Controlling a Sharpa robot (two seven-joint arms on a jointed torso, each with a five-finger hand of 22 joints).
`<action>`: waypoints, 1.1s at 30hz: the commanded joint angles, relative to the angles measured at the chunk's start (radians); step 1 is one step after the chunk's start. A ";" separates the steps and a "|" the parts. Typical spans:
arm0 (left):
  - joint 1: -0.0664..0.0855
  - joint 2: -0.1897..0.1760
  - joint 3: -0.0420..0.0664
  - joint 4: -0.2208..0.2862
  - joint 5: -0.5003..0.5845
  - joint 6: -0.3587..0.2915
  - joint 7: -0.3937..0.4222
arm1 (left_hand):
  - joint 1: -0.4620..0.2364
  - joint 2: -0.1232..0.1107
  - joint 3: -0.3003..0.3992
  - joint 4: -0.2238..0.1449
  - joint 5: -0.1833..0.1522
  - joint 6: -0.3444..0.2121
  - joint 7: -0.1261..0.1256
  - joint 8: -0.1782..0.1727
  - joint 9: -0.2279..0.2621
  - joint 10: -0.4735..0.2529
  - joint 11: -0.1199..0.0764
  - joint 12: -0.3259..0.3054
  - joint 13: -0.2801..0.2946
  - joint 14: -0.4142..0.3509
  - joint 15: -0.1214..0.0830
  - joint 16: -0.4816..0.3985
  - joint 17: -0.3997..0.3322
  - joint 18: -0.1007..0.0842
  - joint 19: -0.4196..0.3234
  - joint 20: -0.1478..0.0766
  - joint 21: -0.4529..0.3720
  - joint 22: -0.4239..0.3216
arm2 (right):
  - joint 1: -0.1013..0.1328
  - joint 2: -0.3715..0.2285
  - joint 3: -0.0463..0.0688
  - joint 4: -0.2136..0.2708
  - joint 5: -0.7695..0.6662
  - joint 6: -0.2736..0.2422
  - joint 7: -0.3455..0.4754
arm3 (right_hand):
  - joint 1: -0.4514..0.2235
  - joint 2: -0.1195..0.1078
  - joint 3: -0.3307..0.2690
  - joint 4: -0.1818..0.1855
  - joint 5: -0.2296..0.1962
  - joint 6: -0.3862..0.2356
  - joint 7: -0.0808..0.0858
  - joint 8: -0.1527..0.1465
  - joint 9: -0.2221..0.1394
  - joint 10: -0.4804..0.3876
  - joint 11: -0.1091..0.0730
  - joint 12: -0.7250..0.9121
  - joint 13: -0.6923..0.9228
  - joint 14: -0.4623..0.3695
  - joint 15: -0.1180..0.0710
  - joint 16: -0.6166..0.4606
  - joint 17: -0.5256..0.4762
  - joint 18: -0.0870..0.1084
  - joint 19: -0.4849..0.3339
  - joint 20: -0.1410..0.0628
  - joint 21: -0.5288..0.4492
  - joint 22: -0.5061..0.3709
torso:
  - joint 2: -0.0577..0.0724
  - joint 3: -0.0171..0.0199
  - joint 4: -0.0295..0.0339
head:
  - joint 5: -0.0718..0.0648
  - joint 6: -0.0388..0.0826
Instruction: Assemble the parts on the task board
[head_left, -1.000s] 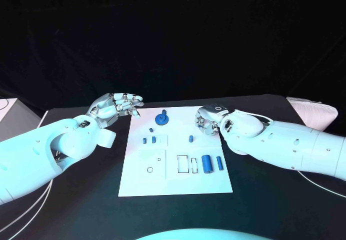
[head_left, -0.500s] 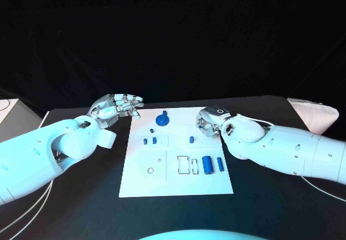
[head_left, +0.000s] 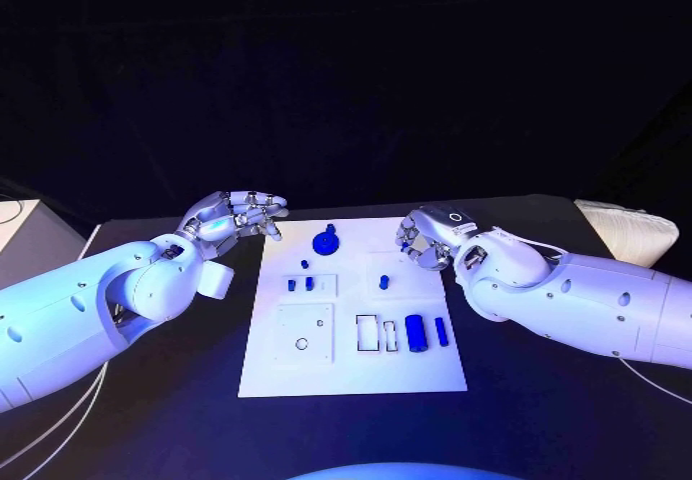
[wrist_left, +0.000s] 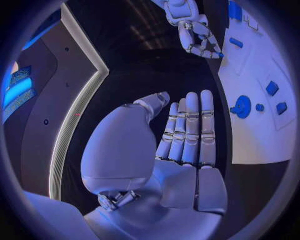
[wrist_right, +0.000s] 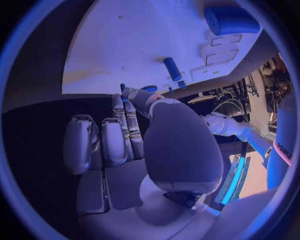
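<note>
The white task board (head_left: 353, 350) lies in the middle of the black table. On it are a blue round knob part (head_left: 326, 238), a blue peg (head_left: 384, 282), small blue pieces (head_left: 299, 285) and a blue cylinder (head_left: 415, 331). My left hand (head_left: 238, 213) hovers off the board's far left corner. Its fingers (wrist_left: 190, 130) lie straight and side by side, holding nothing. My right hand (head_left: 428, 238) is over the board's far right corner with its fingers curled in. A small blue part (wrist_left: 220, 54) shows at its fingertips and looks pinched there.
Empty outlined slots (head_left: 376, 331) sit beside the cylinder, and a thin blue bar (head_left: 440, 331) lies to its right. A white square panel (head_left: 303, 330) occupies the board's near left. A pale object (head_left: 632, 228) lies at the table's far right edge.
My right hand has shifted a little toward the board's far right corner, and its forearm has swung further from the board. The left hand has hardly moved.
</note>
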 joint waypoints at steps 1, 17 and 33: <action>0.000 0.004 0.001 0.000 0.006 0.005 0.013 | 0.012 0.000 -0.002 -0.002 -0.002 -0.001 0.009 -0.004 -0.001 0.002 0.005 -0.005 -0.001 0.006 0.002 -0.003 -0.001 0.004 0.009 0.000 -0.003 -0.001 | 0.004 -0.011 0.003 0.023 0.025 -0.044 0.028 | -0.003 0.009 0.007 0.000 0.003 0.006 0.001 0.004 0.002 0.043 -0.032 0.001 0.001 0.039 -0.008 0.005 0.001 -0.011 0.008 0.002 0.005 0.001 | -0.001 -0.0009 -0.0019 | 0.001 0.002; -0.006 0.013 0.001 -0.004 0.011 -0.005 0.022 | 0.013 0.000 -0.004 -0.002 -0.002 -0.003 0.010 -0.006 -0.002 0.001 0.006 -0.007 -0.001 0.006 0.003 -0.005 -0.001 0.004 0.010 0.000 -0.003 -0.001 | -0.004 0.025 0.004 0.164 0.049 -0.028 0.055 | -0.004 0.009 0.009 -0.002 0.002 0.005 0.001 0.005 0.003 0.043 -0.032 0.000 0.002 0.039 -0.008 0.006 0.001 -0.011 0.009 0.001 0.008 0.004 | -0.002 -0.0022 -0.0008 | 0.054 -0.003; -0.009 0.024 0.001 -0.004 0.015 -0.013 0.028 | 0.014 0.002 -0.005 -0.002 -0.001 -0.003 0.010 -0.007 -0.002 0.001 0.006 -0.008 -0.001 0.006 0.003 -0.006 -0.001 0.004 0.010 0.000 -0.004 -0.001 | -0.073 0.160 -0.023 0.132 0.012 0.020 0.061 | -0.005 0.010 0.012 -0.004 0.003 0.003 0.002 0.004 0.004 0.042 -0.032 -0.002 0.003 0.039 -0.008 0.004 -0.004 -0.011 0.007 0.001 0.005 0.002 | -0.001 -0.0024 -0.0004 | 0.100 -0.026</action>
